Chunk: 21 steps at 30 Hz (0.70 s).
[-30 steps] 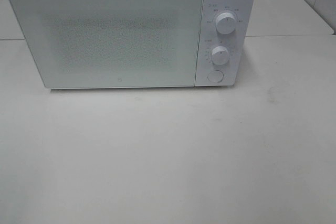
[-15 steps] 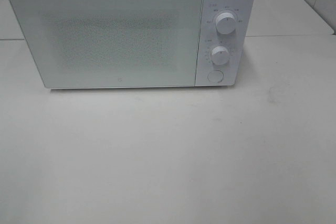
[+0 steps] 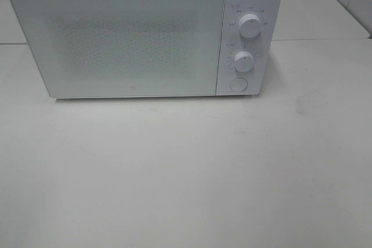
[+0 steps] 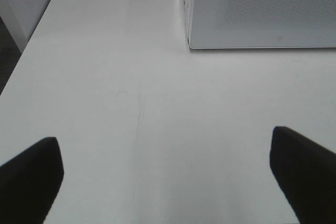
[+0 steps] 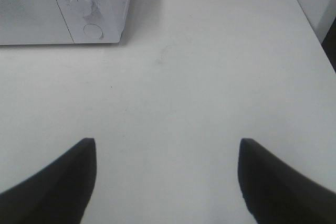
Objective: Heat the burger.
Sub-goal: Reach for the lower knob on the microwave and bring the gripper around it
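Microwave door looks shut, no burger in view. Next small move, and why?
Probably ease the right gripper toward the round button below the knobs, likely the door release. The microwave door is shut, no burger shows, and this gripper, like the left gripper, is open and empty, but it is nearer that side.

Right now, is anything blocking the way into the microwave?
Yes. The microwave door is shut, closing off the inside. Both the left gripper and right gripper hang open over the table, touching nothing. No burger shows in any view.
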Available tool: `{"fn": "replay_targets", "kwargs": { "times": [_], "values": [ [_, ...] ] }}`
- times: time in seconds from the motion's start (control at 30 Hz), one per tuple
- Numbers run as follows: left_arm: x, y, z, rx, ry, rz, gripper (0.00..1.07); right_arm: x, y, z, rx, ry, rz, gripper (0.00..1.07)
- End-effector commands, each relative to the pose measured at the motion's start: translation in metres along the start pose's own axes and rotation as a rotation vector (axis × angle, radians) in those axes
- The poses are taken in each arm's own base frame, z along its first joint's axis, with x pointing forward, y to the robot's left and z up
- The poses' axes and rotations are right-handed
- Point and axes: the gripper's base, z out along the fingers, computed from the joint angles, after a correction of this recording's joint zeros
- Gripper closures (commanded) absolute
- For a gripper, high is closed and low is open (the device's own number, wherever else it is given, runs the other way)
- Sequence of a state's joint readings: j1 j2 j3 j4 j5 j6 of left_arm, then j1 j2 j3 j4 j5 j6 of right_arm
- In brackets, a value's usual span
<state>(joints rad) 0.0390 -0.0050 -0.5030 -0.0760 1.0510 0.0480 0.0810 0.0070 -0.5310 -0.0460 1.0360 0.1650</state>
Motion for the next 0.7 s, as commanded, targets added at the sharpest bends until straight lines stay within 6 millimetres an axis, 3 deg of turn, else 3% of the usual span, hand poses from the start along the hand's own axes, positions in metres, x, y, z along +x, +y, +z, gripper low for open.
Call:
{"fn": "replay_targets", "kwargs": {
  "times": [0.03,0.33,0.7],
  "values": [
    [0.001,0.000,-0.003,-0.004,-0.036,-0.006,0.06,-0.008,0.001,-0.003,-0.002,-0.031,0.006,0.35],
    [0.001,0.000,-0.003,-0.004,-0.036,-0.006,0.06,-0.034,0.006,0.011,-0.013,-0.091,0.001,0.35],
    [0.001,0.000,-0.003,-0.004,-0.036,-0.006,0.06,-0.064,0.012,0.047,-0.019,-0.088,-0.004,0.35]
  ]
}}
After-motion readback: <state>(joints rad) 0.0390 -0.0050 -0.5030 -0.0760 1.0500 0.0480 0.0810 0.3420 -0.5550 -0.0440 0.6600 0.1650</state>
